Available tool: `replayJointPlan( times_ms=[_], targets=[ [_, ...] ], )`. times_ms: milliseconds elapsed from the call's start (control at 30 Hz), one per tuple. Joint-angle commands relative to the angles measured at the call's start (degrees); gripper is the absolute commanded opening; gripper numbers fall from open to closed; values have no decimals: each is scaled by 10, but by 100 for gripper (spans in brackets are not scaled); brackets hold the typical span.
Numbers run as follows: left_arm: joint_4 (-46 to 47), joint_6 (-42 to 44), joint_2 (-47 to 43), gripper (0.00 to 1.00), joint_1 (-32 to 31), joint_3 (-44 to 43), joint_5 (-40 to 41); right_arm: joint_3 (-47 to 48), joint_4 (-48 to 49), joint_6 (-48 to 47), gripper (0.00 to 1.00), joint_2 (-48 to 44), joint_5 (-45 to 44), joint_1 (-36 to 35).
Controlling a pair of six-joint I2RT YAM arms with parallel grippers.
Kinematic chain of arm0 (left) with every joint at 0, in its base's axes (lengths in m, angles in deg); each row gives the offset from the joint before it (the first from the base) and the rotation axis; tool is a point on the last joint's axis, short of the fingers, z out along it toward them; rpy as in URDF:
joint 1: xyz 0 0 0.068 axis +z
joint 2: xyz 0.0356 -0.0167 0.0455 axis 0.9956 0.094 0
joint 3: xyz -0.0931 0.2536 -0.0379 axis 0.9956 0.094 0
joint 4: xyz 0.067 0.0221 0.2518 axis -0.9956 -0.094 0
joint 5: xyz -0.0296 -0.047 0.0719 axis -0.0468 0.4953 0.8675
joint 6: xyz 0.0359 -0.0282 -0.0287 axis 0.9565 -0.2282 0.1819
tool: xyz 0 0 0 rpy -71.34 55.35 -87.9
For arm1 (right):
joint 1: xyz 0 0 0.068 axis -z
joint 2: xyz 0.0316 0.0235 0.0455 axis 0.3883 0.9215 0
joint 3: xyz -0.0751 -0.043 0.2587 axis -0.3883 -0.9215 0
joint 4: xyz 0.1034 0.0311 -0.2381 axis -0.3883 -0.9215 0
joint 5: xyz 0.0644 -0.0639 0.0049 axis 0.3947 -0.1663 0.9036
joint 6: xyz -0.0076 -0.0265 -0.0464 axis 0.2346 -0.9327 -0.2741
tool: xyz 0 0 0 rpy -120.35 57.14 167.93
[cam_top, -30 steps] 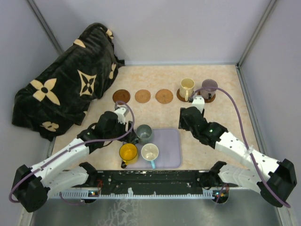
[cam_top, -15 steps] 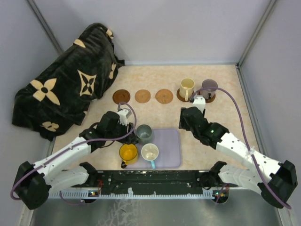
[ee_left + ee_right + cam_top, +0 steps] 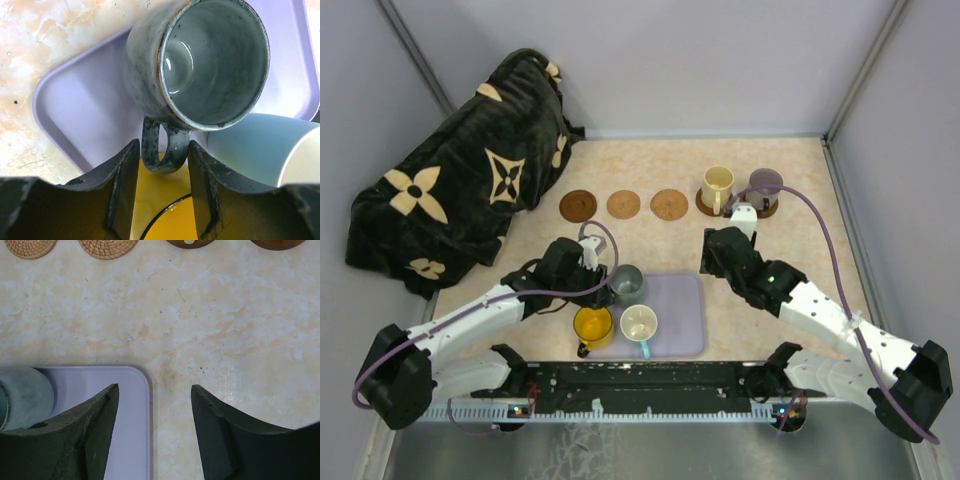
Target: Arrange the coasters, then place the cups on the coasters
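Three bare coasters point(image 3: 578, 204) point(image 3: 623, 204) point(image 3: 669, 204) lie in a row. To their right, a pale yellow cup point(image 3: 718, 187) and a mauve cup point(image 3: 764, 188) each stand on a coaster. The grey-green cup point(image 3: 626, 281), yellow-orange cup point(image 3: 592, 325) and cream cup point(image 3: 639, 324) are at the tray's left end. My left gripper point(image 3: 162, 150) straddles the grey-green cup's handle point(image 3: 162, 157). Its jaws are narrow, with a sliver of gap on the left side. My right gripper point(image 3: 155, 390) hangs open and empty over the tray's far right corner.
The lavender tray point(image 3: 675, 315) lies near the front edge between the arms. A black bag with cream flowers point(image 3: 460, 200) fills the back left. Grey walls close in the back and both sides.
My left gripper has slid right onto the grey-green cup's handle and its jaws have narrowed around it. The right arm has stayed still.
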Motion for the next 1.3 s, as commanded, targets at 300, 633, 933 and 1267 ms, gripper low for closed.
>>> replayJointPlan(
  times_ms=[300,633,933,1267],
  targets=[
    [35,8,55,40,-6,-14,5,0,11,5,61,-9,-25,-3],
    [51,13,72,0,-10,-20,15,-5,18,5,61,-7,-22,-3],
    [61,24,83,0,-14,-92,52,-12,21,8,61,-9,-18,-3],
    [38,24,202,0,-18,-292,135,-24,26,7,61,-20,-25,-3]
  ],
)
